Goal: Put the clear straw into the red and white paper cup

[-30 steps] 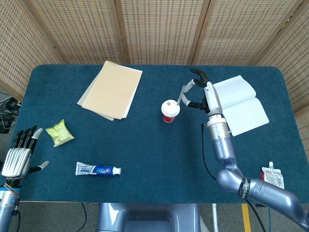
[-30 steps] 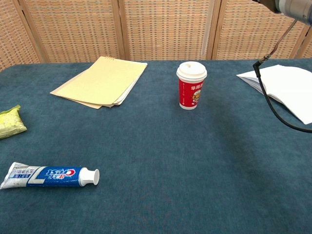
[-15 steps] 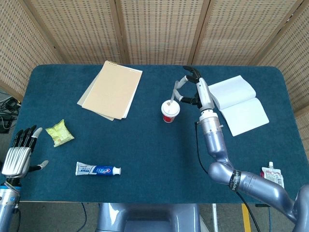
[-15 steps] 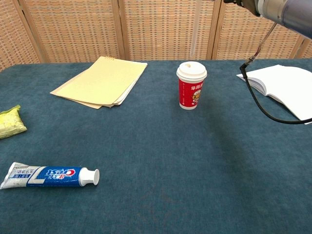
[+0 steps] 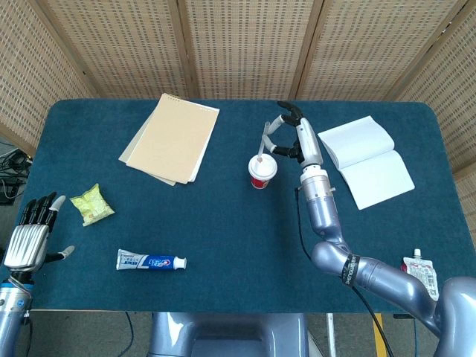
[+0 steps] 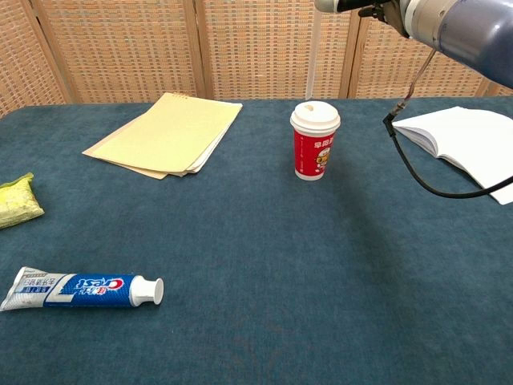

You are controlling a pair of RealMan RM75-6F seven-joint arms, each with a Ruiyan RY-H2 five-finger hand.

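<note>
My right hand (image 5: 291,135) has shifted left since earlier frame; straw (image 5: 263,146) now hangs near-upright over cup (image 5: 262,172), frame centre. Fingers pinch straw at top end. Chest view: straw tip just above lid, seemingly not yet through hole. Step in hand, my guess: keep straw vertical, line tip with lid opening, lower slowly, no side push or cup tips. Cup lidded; contents unseen. Left hand (image 5: 30,235), lower left, fingers apart, holding nothing.
</note>
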